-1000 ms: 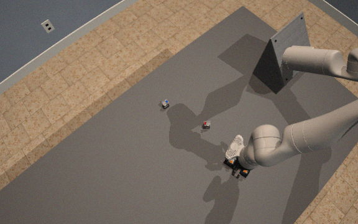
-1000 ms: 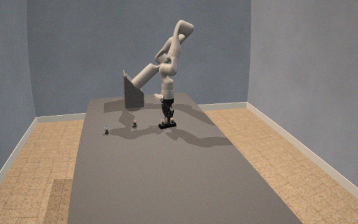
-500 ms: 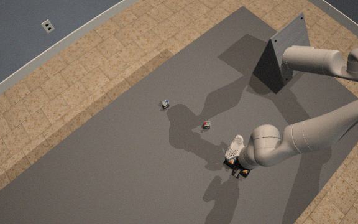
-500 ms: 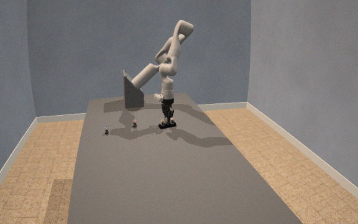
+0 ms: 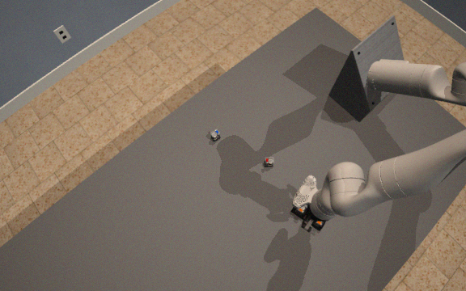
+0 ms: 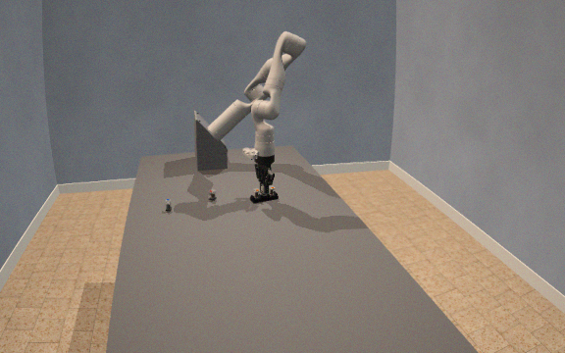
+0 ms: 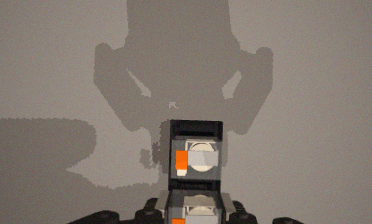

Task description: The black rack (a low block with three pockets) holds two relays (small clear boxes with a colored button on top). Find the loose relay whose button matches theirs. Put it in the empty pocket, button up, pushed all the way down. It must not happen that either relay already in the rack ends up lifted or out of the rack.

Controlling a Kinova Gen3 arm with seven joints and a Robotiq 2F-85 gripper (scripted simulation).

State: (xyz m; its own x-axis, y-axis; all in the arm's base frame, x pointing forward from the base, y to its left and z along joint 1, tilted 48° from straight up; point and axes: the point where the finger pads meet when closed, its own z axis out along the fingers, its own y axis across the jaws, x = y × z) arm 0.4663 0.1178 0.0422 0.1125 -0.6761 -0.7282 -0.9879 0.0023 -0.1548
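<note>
Arm pressed down over the black rack, gripper closed on an orange-button relay.

Top view: no writing can be read anywhere. The arm (image 5: 399, 174) hides most of the rack (image 5: 319, 225); two orange spots show at its ends, and the gripper (image 5: 307, 222) stands between them. Two loose relays lie well apart on the gray table (image 5: 156, 226): a blue-button relay (image 5: 215, 134) far left and a red-button relay (image 5: 269, 162) nearer the rack. Exterior view: the gripper is upright over the rack's middle; the held relay is too small to make out. Wrist view: one orange-button relay (image 7: 196, 159) sits in the rack's far pocket; a second (image 7: 197, 212), between the fingers, is cut off by the lower edge.
</note>
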